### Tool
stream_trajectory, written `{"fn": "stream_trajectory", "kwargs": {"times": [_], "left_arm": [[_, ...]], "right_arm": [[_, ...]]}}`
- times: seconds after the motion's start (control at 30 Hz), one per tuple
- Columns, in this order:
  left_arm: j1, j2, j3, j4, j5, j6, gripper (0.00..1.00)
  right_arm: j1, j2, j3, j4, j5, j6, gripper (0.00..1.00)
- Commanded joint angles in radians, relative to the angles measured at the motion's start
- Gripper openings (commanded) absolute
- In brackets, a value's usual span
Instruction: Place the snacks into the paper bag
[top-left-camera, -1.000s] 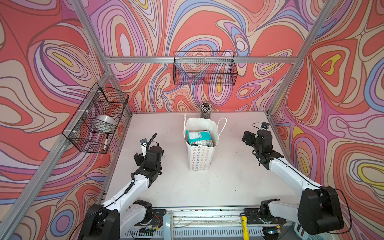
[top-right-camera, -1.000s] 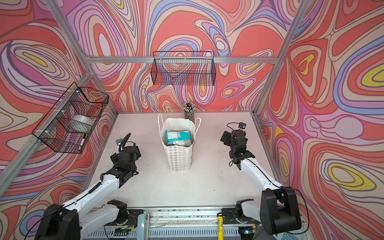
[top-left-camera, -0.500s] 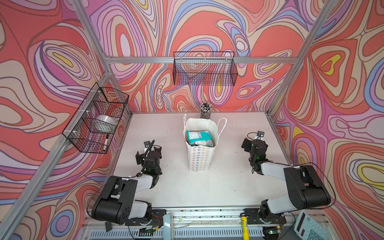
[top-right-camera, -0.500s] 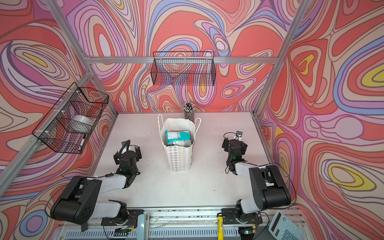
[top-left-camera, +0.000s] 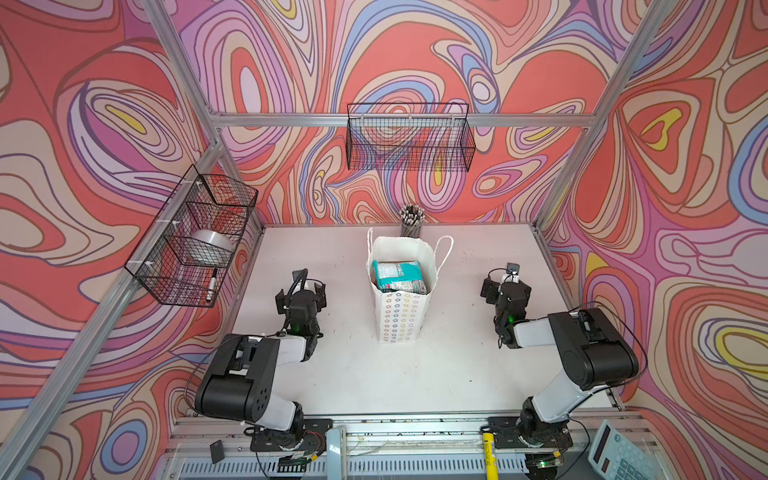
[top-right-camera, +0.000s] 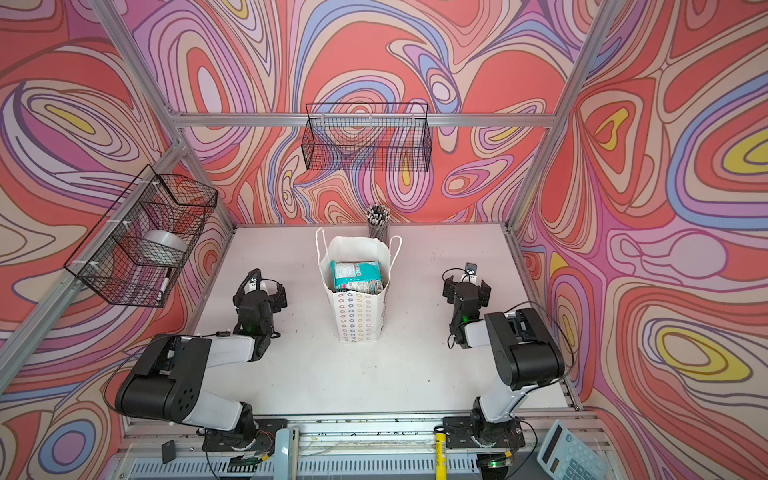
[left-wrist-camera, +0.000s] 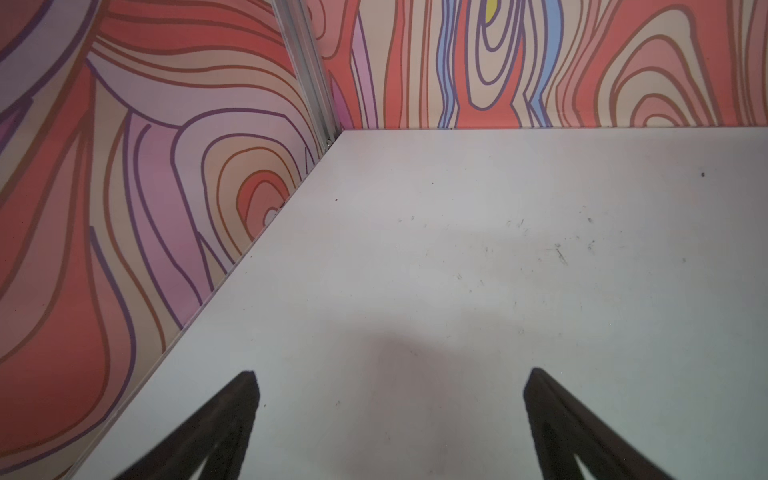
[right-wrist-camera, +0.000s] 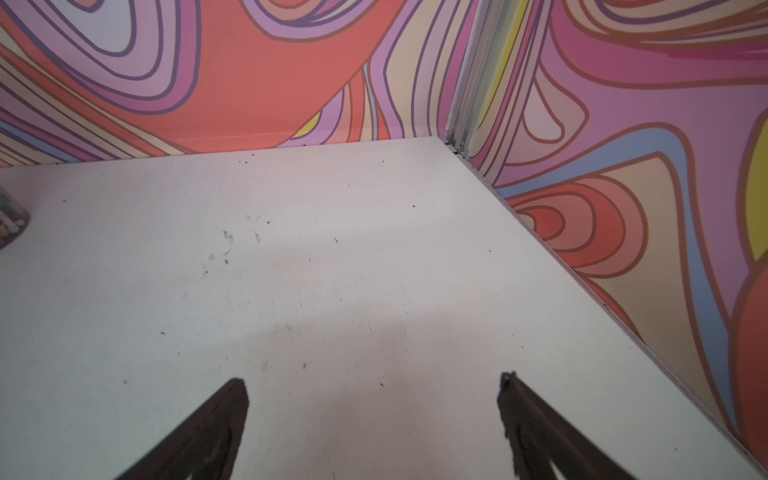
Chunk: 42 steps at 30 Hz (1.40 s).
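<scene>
Arms (top-left-camera: 286, 345) folded low, left claw (left-wrist-camera: 390, 378) and right claw (right-wrist-camera: 374, 380) spread, flanking paper bag (top-left-camera: 399, 320)

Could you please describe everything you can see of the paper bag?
The paper bag is white, seemingly stiff paper, with rows of small pastel stars on its front wall and white cord handles at its rim. It stands upright and open in the middle of the table, holding snacks, teal on top. A pencil cup stands right behind it.
</scene>
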Motion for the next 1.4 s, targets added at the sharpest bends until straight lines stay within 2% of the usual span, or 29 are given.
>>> {"fn": "stream_trajectory", "kwargs": {"times": [0.0, 0.13, 0.2, 0.23, 0.27, 0.43, 0.5, 0.57, 0.6, 0.63, 0.67, 0.73, 0.8, 0.9, 1.3, 1.37], "left_arm": [[0.037, 0.012, 0.033, -0.088, 0.122, -0.015, 1.0], [0.037, 0.012, 0.031, -0.084, 0.123, -0.016, 1.0], [0.037, 0.014, 0.032, -0.084, 0.122, -0.016, 1.0], [0.038, 0.014, 0.032, -0.084, 0.123, -0.016, 1.0], [0.04, 0.016, 0.035, -0.086, 0.126, -0.019, 1.0], [0.074, 0.01, 0.021, -0.075, 0.183, -0.043, 1.0], [0.081, 0.015, 0.011, -0.067, 0.216, -0.042, 1.0], [0.081, 0.052, -0.051, 0.097, 0.195, -0.045, 1.0], [0.07, 0.058, -0.049, 0.109, 0.178, -0.034, 1.0], [0.065, 0.037, -0.027, 0.026, 0.174, -0.04, 1.0], [0.062, 0.034, -0.027, 0.018, 0.17, -0.04, 1.0], [0.048, 0.057, -0.043, 0.099, 0.152, -0.01, 1.0], [0.046, 0.038, -0.039, 0.052, 0.154, -0.022, 1.0], [0.021, 0.056, -0.062, 0.138, 0.148, 0.019, 1.0], [0.02, 0.054, -0.049, 0.105, 0.167, 0.025, 1.0], [0.034, 0.054, -0.036, 0.079, 0.201, 0.02, 1.0]], "right_arm": [[-0.005, 0.006, 0.014, 0.008, -0.07, -0.033, 0.98], [-0.015, 0.005, 0.004, 0.023, -0.12, -0.038, 0.99], [-0.038, 0.004, -0.014, 0.052, -0.199, -0.035, 0.98], [-0.064, 0.014, -0.039, 0.097, -0.283, -0.037, 0.98], [-0.07, 0.058, -0.073, 0.223, -0.324, -0.05, 0.98], [-0.095, 0.047, -0.033, 0.105, -0.404, -0.042, 0.98], [-0.1, 0.045, -0.031, 0.098, -0.413, -0.039, 0.98], [-0.1, 0.046, -0.034, 0.112, -0.411, -0.04, 0.98], [-0.1, 0.046, -0.032, 0.111, -0.406, -0.039, 0.98], [-0.1, 0.049, -0.034, 0.118, -0.404, -0.039, 0.98], [-0.1, 0.046, -0.034, 0.113, -0.402, -0.042, 0.98], [-0.1, 0.044, -0.036, 0.116, -0.394, -0.04, 0.98], [-0.1, 0.043, -0.037, 0.12, -0.39, -0.042, 0.98], [-0.1, 0.045, -0.037, 0.12, -0.391, -0.039, 0.98], [-0.1, 0.046, -0.032, 0.113, -0.395, -0.038, 0.98], [-0.1, 0.046, -0.03, 0.104, -0.399, -0.037, 0.98]]}}
